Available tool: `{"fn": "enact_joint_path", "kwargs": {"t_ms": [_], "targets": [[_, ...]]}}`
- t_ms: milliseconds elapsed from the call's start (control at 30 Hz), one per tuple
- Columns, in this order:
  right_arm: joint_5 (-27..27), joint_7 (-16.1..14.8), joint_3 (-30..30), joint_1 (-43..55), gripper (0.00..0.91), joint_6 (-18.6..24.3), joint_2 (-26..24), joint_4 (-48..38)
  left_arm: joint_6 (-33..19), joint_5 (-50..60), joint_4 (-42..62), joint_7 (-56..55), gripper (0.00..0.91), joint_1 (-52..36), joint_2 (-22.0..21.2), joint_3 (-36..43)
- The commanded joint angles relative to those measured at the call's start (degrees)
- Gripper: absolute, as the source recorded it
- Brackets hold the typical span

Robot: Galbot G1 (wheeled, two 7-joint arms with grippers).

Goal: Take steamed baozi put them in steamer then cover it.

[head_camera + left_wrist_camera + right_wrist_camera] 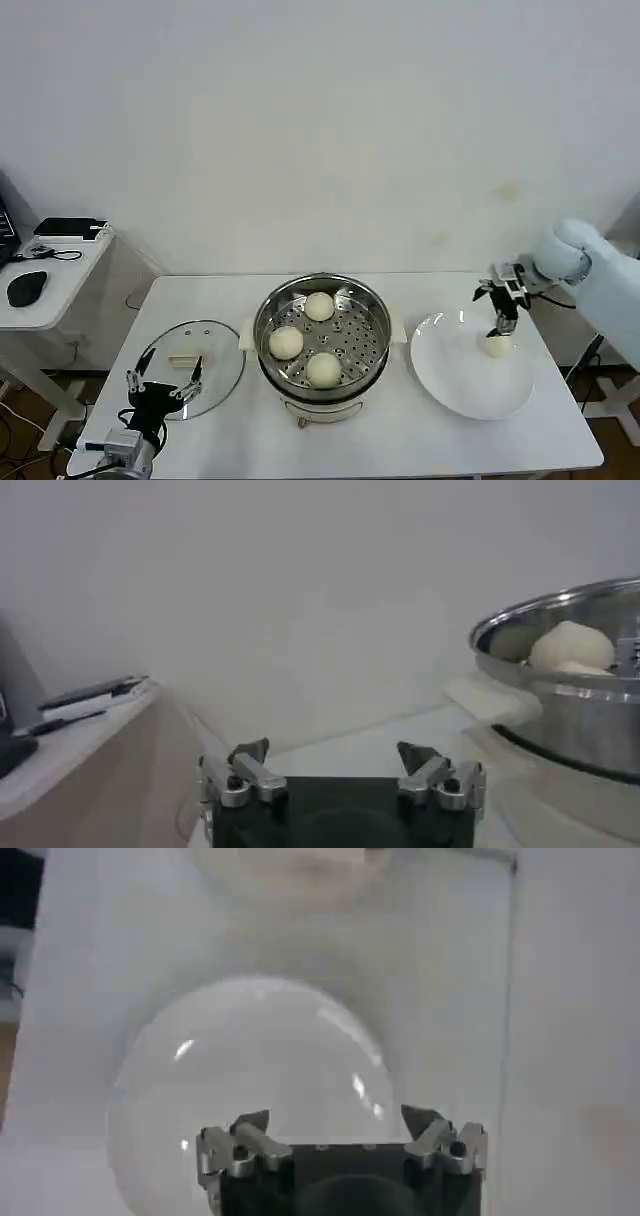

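Observation:
The steamer (372,318) stands at the table's middle with three steamed baozi on its perforated tray: one at the back (319,306), one on the left (286,342) and one at the front (323,369). Another baozi (497,347) lies on the white plate (450,370). My right gripper (500,322) hangs open well above that baozi, pointing down; in the right wrist view the gripper (335,1118) stands over the plate (250,1068). The cover (215,350) lies flat left of the steamer. My left gripper (165,380) waits open at the cover's near edge, holding nothing. The left wrist view has this gripper (335,752), the steamer (570,695) and a baozi (570,645).
A low side table (45,290) with a mouse (27,287) and a dark device (70,228) stands off the table's left end. The white wall runs close behind the table. The table's front edge lies just below the steamer and plate.

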Motion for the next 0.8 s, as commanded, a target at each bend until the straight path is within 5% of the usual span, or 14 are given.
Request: {"fn": "enact_joint_path", "kwargs": {"t_ms": [33,800], "targets": [[-10.87,2.25,3.01,-4.83,0.907,2.43,3.46,-7.31,0.03,-0.55,0.24,0.02,0.907,-0.05,0.2,0.05],[-18.68,3.19,4.17,-6.37,0.907,6.81,9.38,-14.19,0.0,-0.46,3.38,0.58,0.907,-1.26,1.01,-0.41]]}}
